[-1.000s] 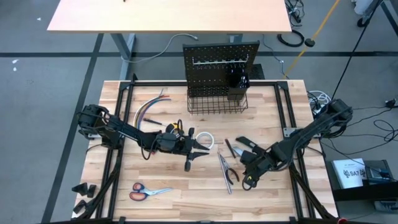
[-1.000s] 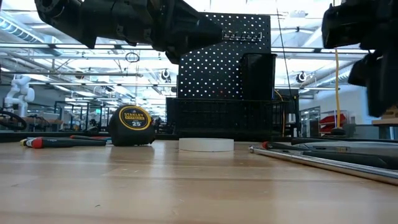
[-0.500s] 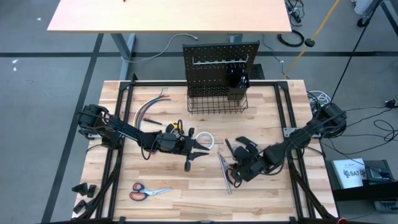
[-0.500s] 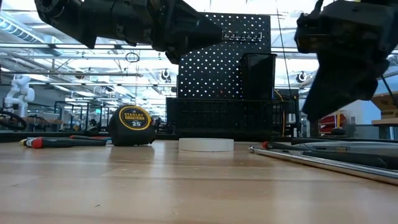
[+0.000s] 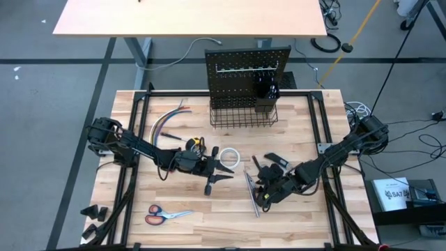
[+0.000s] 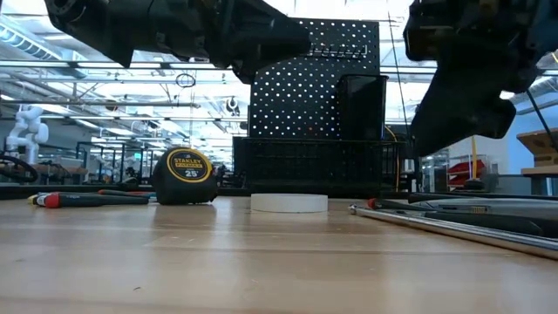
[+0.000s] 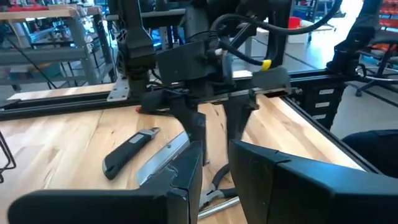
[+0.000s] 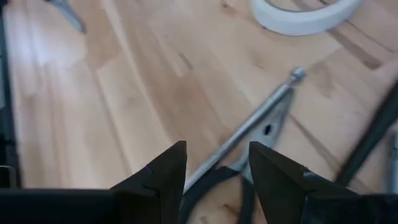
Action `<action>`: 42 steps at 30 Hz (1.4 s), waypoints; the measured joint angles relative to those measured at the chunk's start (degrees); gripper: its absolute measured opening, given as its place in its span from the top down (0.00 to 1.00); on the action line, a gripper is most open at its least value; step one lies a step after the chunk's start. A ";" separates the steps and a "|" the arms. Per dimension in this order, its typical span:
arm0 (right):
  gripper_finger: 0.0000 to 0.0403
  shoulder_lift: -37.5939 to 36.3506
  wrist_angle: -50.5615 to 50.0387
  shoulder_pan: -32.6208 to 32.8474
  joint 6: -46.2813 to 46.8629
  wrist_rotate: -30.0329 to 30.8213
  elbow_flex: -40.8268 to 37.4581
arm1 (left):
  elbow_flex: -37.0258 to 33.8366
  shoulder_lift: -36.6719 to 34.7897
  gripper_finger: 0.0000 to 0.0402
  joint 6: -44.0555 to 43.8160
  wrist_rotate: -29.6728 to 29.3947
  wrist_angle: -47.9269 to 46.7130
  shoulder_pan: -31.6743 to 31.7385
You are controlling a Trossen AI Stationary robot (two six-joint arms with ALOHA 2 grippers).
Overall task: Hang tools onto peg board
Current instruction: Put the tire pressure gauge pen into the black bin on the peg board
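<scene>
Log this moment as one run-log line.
right gripper: open, over pliers | left gripper: open, empty, mid-table | peg board: no tool hung yet

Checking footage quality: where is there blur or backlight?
Low view: both arms are dark silhouettes against bright ceiling lights, near tabletop soft, tape measure sharp. Right wrist view: pliers and tape roll look soft. High view: evenly lit.

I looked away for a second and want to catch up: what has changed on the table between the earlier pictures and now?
The right gripper moved a little leftward and now hovers open over the black-handled pliers beside the silver wrench, holding nothing. The left gripper barely shifted, by the white tape ring. The yellow tape measure, orange-handled scissors and black peg board stayed put.
</scene>
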 joint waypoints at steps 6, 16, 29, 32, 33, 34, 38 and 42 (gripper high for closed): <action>0.59 0.41 3.64 1.74 -0.55 0.34 0.02 | 4.93 0.00 0.78 3.20 -1.41 -4.59 -4.60; 0.59 5.48 11.60 5.46 -0.39 3.24 0.00 | 20.71 -0.02 0.78 5.32 -19.03 -35.40 -16.04; 0.59 10.03 17.66 5.85 -7.15 3.07 3.48 | 21.16 -0.02 0.78 -35.63 -23.64 -64.89 -30.16; 0.59 9.98 17.77 5.57 -8.78 3.05 4.81 | 21.14 -0.02 0.78 -44.46 -19.83 -71.18 -32.33; 0.59 9.97 17.71 5.54 -8.92 3.07 5.10 | 21.14 -0.02 0.78 -46.92 -18.12 -72.55 -33.09; 0.59 9.97 17.61 5.53 -9.17 3.06 5.38 | 21.14 -0.02 0.78 -49.23 -16.28 -73.70 -33.96; 0.59 9.97 16.64 5.52 -10.60 2.94 6.46 | 21.14 -0.02 0.78 -55.44 -13.35 -77.98 -37.48; 0.59 9.97 10.91 4.95 -6.04 3.13 7.54 | 21.11 0.00 0.78 -56.70 -18.54 -77.89 -38.86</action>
